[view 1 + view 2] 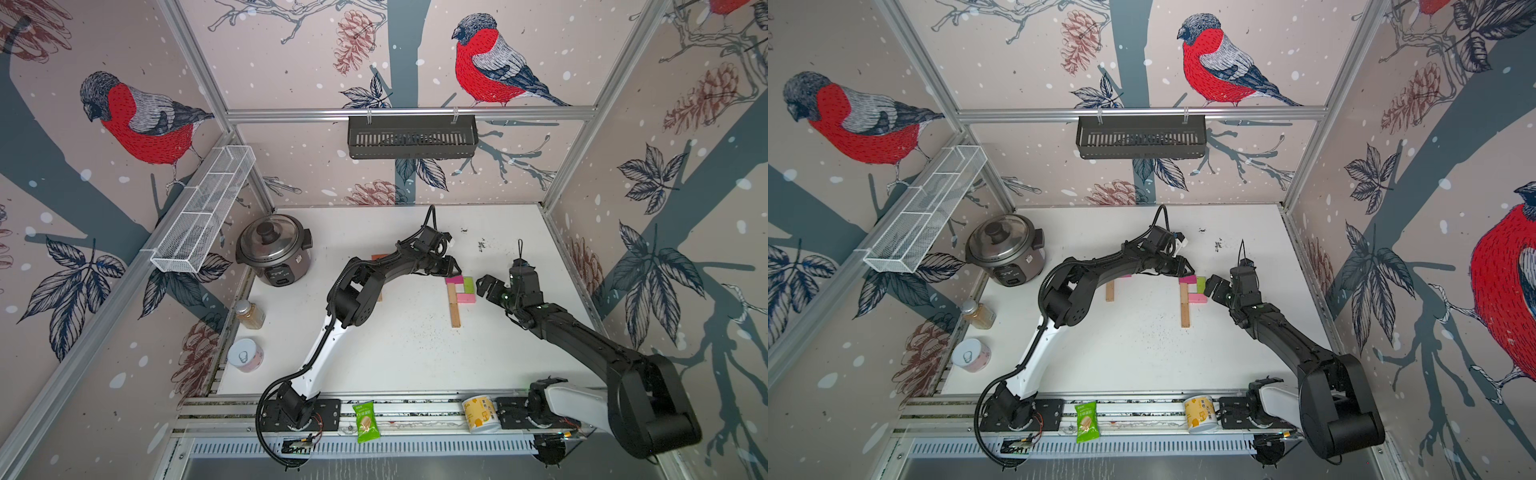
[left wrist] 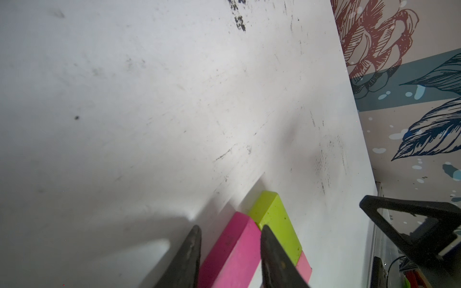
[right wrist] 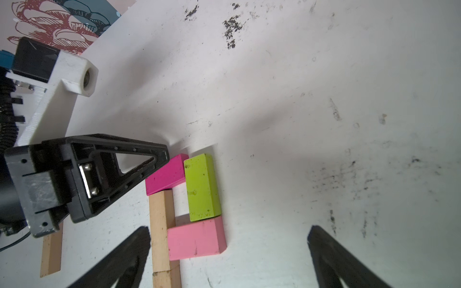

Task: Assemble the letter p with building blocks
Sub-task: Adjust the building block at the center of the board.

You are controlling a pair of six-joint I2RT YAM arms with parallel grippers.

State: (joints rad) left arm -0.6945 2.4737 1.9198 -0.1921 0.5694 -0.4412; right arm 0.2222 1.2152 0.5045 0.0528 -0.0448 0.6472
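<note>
The letter p (image 1: pixel 457 295) lies flat at mid table: a tan stem (image 3: pixel 161 224), a magenta block (image 3: pixel 166 175) across the top, a lime block (image 3: pixel 202 187) on the side and a pink block (image 3: pixel 195 239) below. My left gripper (image 2: pixel 230 228) reaches in from the left and is shut on the magenta block (image 2: pixel 234 251), one finger on each long side. The magenta block sits slightly askew against the lime one. My right gripper (image 3: pixel 228 233) hangs wide open just right of the pink block, holding nothing. More building blocks (image 1: pixel 1109 290) lie under the left arm.
A rice cooker (image 1: pixel 274 249), a jar (image 1: pixel 249 314) and a tin (image 1: pixel 245 354) stand along the left edge. A green snack packet (image 1: pixel 366 422) and a yellow cup (image 1: pixel 480 414) rest on the front rail. The right wall is close behind the right arm.
</note>
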